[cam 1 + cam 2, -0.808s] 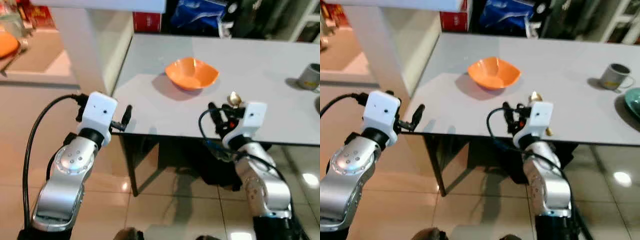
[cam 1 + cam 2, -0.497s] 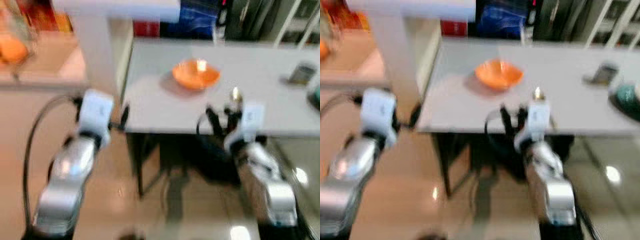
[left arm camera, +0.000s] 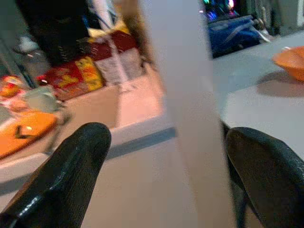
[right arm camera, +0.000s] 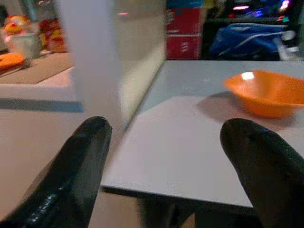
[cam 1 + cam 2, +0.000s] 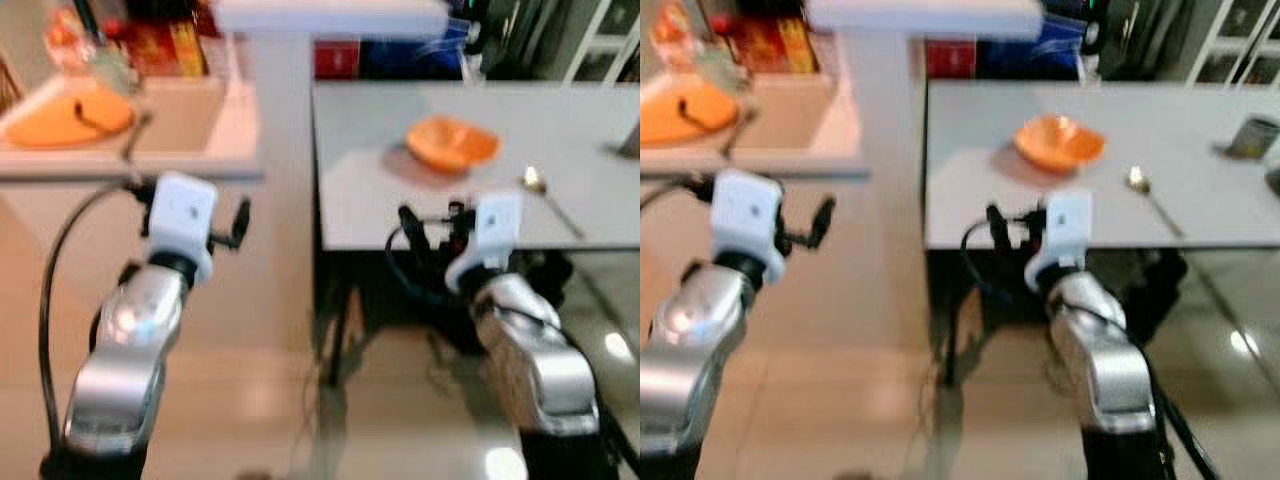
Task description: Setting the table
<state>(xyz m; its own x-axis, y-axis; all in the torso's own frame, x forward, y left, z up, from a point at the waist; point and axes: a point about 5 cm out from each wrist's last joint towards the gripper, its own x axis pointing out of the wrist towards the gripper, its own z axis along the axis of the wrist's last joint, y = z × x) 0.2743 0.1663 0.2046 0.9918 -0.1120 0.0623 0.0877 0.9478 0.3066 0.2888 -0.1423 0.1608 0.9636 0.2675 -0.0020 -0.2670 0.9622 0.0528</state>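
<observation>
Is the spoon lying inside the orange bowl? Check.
No. The spoon lies flat on the grey table, apart from the orange bowl and to its right.

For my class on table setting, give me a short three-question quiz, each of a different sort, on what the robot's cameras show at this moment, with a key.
1. True or false: the spoon lies inside the orange bowl.
2. The right gripper has its fingers: A) open, empty B) shut on the spoon C) around the bowl.
3. Fill in: the mug stands on the ____.

Key: 1. False, it lies on the table beside the bowl. 2. A. 3. table.
</observation>
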